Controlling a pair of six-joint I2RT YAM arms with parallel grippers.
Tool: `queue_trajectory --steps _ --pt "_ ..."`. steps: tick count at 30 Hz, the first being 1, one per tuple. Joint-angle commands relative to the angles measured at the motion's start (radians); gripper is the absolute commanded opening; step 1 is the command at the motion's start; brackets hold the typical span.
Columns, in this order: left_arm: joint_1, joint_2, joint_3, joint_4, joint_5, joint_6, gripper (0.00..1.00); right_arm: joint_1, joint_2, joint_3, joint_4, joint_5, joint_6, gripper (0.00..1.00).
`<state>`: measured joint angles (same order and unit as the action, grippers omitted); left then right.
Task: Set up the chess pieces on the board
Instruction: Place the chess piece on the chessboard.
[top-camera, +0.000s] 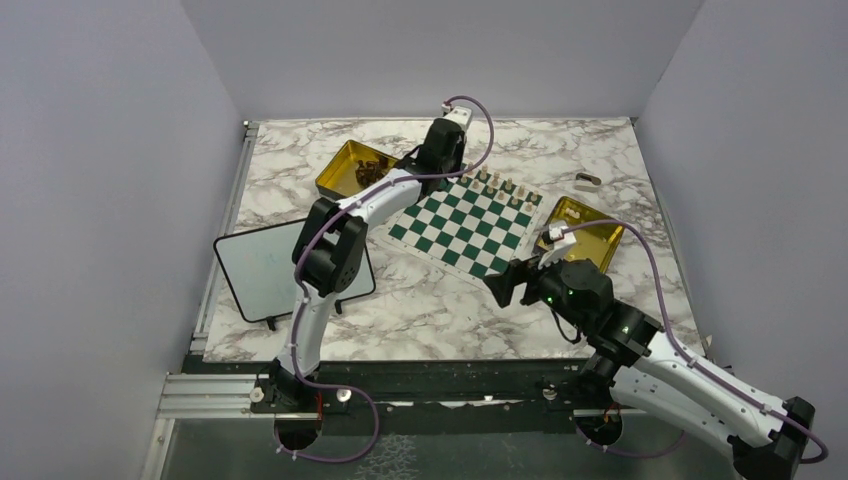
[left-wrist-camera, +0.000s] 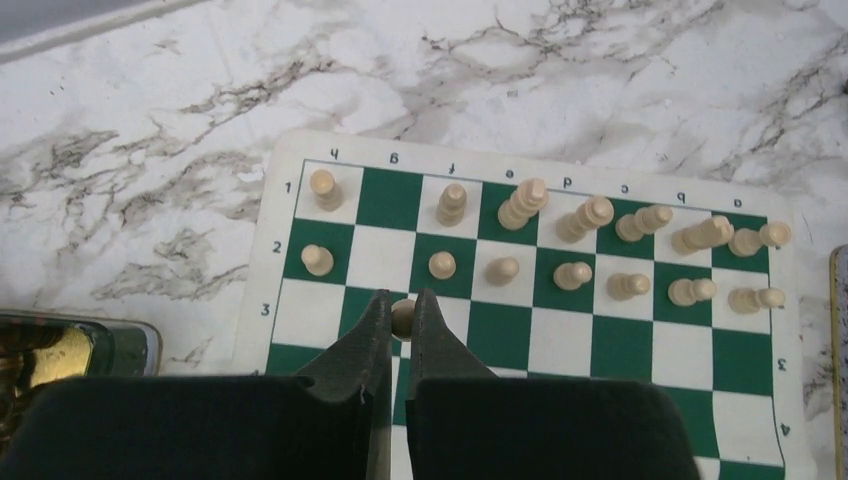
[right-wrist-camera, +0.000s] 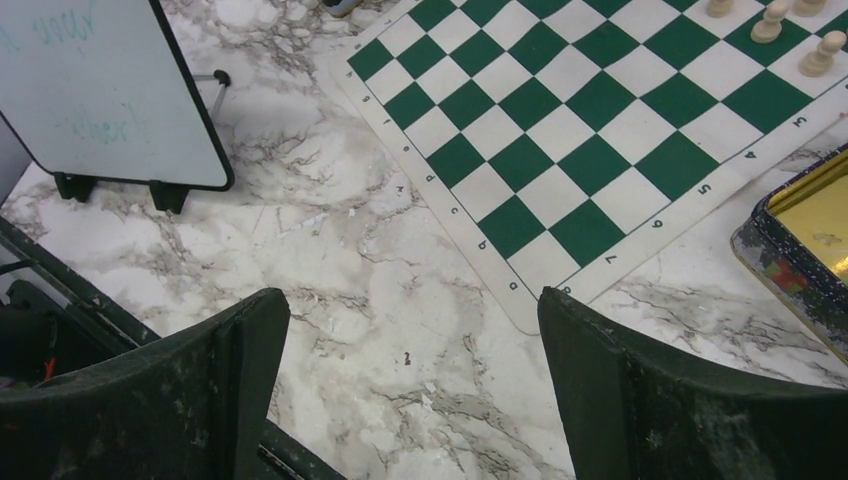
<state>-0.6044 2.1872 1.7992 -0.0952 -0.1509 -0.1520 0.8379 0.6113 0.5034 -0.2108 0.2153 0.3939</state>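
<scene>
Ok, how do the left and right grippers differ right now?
The left gripper is shut on a pale pawn; the right gripper is wide open and holds nothing. The left gripper is over the board, at row 3; the right gripper is over the marble table, just off the board's corner. Both are dark and two-fingered.

The table was white marble-look with grey veins. Sitting straight on it: the board mid-table, a gold tin at its far-left corner, a second tin on its right, a whiteboard near-left, and some small grey thing far right.
</scene>
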Motion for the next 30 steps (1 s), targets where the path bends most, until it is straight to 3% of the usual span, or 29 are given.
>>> queue_trajectory --steps 1,9,30 --pt "-0.005 0.064 0.054 0.091 -0.05 0.034 0.02 0.005 0.007 0.002 -0.06 0.054 0.02 1.0" --pt "0.003 0.166 0.151 0.059 -0.04 0.017 0.02 0.006 0.057 0.03 -0.049 0.077 0.019 1.0" --pt "0.037 0.251 0.182 0.079 0.005 0.005 0.02 0.005 0.047 0.063 -0.087 0.14 -0.015 1.0"
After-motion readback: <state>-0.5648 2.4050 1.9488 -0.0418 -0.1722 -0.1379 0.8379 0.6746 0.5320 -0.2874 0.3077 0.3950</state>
